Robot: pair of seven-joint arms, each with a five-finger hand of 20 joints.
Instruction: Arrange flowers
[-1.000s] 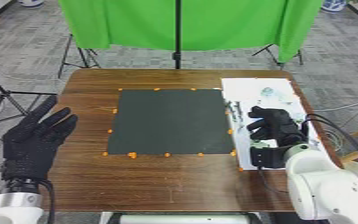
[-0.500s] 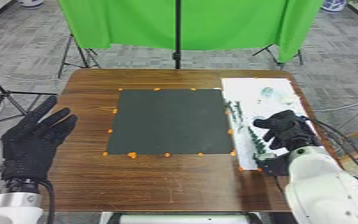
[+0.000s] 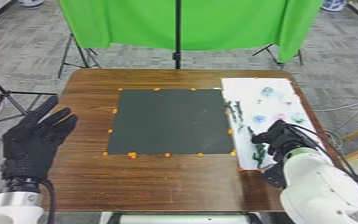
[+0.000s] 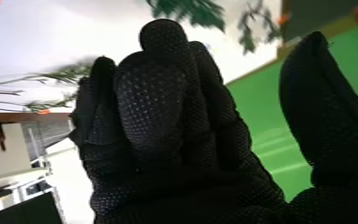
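In the head view, my right hand (image 3: 285, 138) is over the near part of a white sheet (image 3: 242, 87). Its fingers are curled and hold nothing in the right wrist view, where the hand (image 4: 171, 125) is beside green leafy sprigs (image 4: 189, 11). Green stems (image 3: 238, 112) lie along the sheet's left side, and another sprig (image 3: 258, 154) lies near my right hand. Farther up are a pale blue flower (image 3: 267, 91), a blue flower (image 3: 259, 119) and a pink one (image 3: 279, 116). My left hand (image 3: 35, 142) stands open at the table's left edge.
A dark square mat (image 3: 169, 122) lies mid-table, with orange markers around its border. The brown wooden table (image 3: 175, 182) extends toward me. Behind it hang a green cloth (image 3: 131, 25) and a black pole (image 3: 177, 35); a tripod (image 3: 7, 95) stands at the left.
My right hand has moved toward the near end of the sheet, uncovering the blue and pink flowers and some green sprigs. My left hand has stayed put.
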